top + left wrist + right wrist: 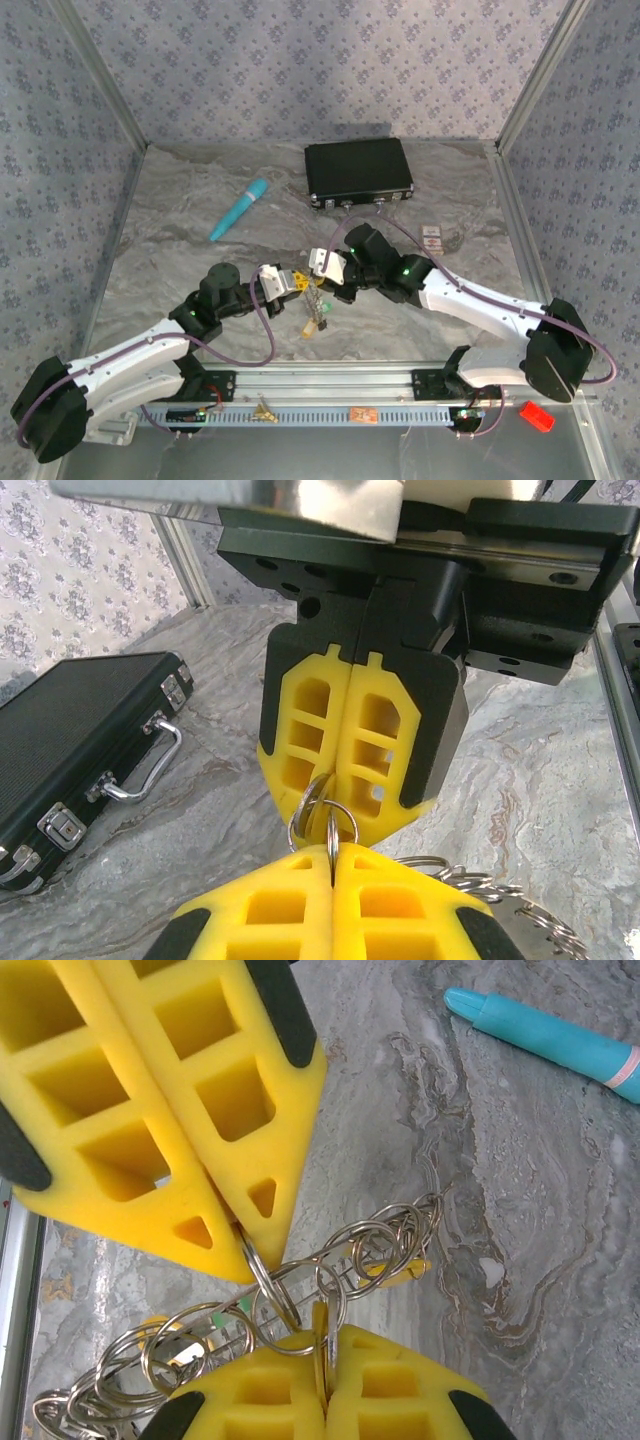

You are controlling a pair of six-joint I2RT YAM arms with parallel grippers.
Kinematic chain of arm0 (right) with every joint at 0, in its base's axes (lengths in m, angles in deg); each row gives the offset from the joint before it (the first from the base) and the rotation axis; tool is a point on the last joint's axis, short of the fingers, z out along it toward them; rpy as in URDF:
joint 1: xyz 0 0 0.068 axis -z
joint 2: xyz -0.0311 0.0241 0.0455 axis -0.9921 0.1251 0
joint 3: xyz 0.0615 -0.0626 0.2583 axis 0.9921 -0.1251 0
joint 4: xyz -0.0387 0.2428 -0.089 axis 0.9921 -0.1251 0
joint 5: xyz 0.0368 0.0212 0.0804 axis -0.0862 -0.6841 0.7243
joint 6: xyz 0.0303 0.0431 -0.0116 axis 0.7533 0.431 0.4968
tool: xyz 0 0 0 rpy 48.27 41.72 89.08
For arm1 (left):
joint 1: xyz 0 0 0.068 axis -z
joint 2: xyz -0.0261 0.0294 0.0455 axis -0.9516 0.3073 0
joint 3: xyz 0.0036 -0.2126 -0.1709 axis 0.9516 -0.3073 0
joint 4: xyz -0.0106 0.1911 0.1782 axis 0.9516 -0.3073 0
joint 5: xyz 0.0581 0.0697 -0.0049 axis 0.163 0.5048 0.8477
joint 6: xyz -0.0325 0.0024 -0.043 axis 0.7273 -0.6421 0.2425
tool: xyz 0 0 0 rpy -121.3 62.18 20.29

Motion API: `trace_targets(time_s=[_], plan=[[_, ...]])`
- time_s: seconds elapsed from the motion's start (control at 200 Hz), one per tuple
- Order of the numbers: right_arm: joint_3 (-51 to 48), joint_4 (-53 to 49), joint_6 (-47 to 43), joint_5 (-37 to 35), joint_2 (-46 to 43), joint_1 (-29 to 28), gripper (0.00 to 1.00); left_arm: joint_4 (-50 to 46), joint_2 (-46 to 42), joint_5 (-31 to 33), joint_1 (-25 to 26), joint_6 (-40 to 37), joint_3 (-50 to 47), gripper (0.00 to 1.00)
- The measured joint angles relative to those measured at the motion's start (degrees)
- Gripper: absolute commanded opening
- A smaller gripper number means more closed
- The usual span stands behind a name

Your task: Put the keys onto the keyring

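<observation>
Both grippers meet tip to tip above the table's middle. My left gripper (332,852) is shut on a small split ring (322,815). My right gripper (325,1345) is shut on a yellow key (318,1328) and the ring beside it. These rings link into a hanging bundle of split rings (390,1240) with keys: a yellow one (405,1270) and a green bit (216,1317). A grey toothed strip, likely the keyring (345,1260), runs behind the rings, mostly hidden. In the top view the bundle (317,308) hangs below the left gripper (296,283) and the right gripper (322,277).
A black case (358,172) lies at the back and a teal pen (240,208) to its left. Small cards (432,237) sit at the right. A brass piece (265,410) and an orange tag (363,414) rest on the front rail, a red object (536,415) at its right end.
</observation>
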Motion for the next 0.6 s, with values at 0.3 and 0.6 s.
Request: trace_targets(time_s=[0.3,0.6], plan=[[0.0,-2.3,-1.3,-1.6,-1.6,-0.6,0.00,-3.4,1.2,0.2,0.0,-1.7,0.5,0.00],[1.8,-5.9,-3.6,-4.9,-2.4,-0.6,0.00,-4.2,0.1,4.2,0.0,-1.4,1.3,0.93]])
